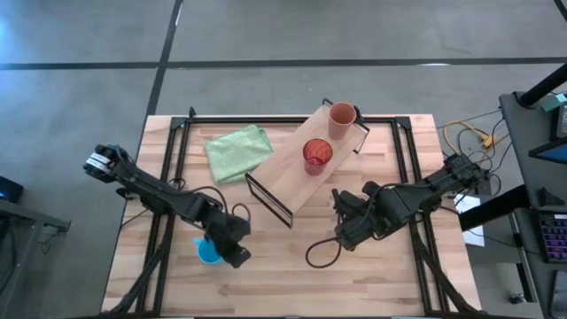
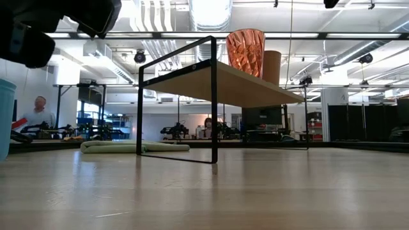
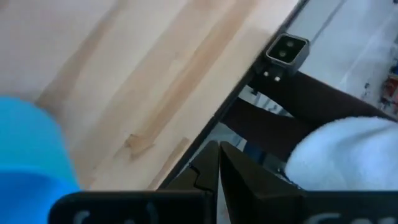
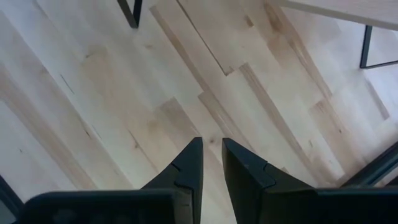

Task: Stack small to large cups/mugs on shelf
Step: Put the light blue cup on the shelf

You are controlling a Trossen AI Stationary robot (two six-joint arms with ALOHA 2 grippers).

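The bright blue cup (image 1: pixel 207 252) stands upright on the table near its left front; in the low view the blue cup (image 2: pixel 6 118) is at the picture's edge. My left gripper (image 1: pixel 236 255) (image 3: pixel 219 167) hovers just to the cup's right and above its rim, fingers shut on nothing. The shelf (image 1: pixel 288 182) (image 2: pixel 243 86) stands slantwise mid-table on its wire legs. On it stand the red tumbler (image 1: pixel 317 155) (image 2: pixel 245 51) and, farther back, the orange-brown cup (image 1: pixel 342 120) (image 2: pixel 272 67). My right gripper (image 1: pixel 342 234) (image 4: pixel 212 154) is slightly open, over bare table near the shelf's right front.
A pale green cloth (image 1: pixel 237 151) (image 2: pixel 134 146) lies folded left of the shelf. A black cable loop (image 1: pixel 321 252) hangs from my right gripper. A small camera (image 3: pixel 287 50) sits at the table's edge. People (image 2: pixel 39 114) are far back in the room.
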